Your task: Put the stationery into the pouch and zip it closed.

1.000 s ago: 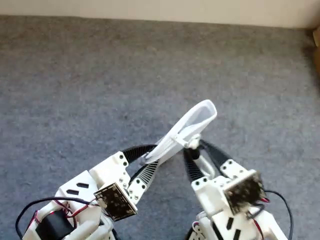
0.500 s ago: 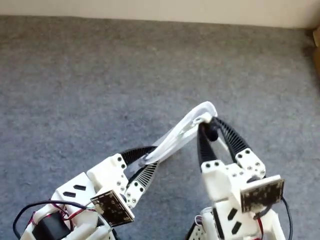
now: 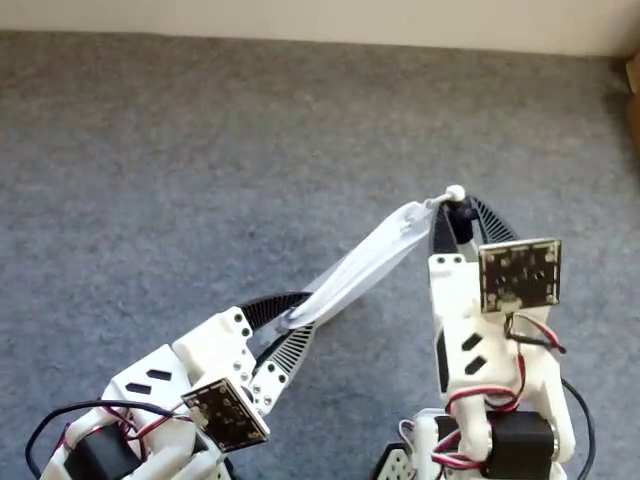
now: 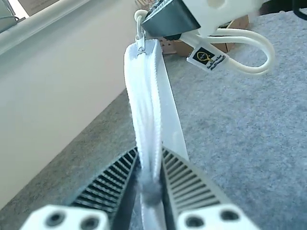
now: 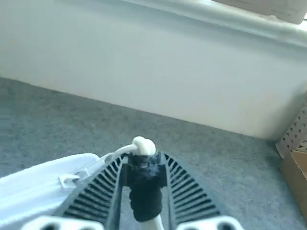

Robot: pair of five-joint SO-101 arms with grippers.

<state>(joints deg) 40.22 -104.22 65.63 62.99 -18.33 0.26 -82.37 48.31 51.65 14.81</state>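
Right gripper point(image 3: 458, 213) tugged zip pull point(image 3: 455, 193) outward, pouch point(image 3: 352, 272) contents hidden

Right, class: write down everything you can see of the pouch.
The pouch is a slim, white, soft-looking case, stretched edge-up between two grippers above the grey carpet. Its zip looks closed, with the slider at the far end. The left gripper clamps one end; the right gripper grips the pull cord at the other.
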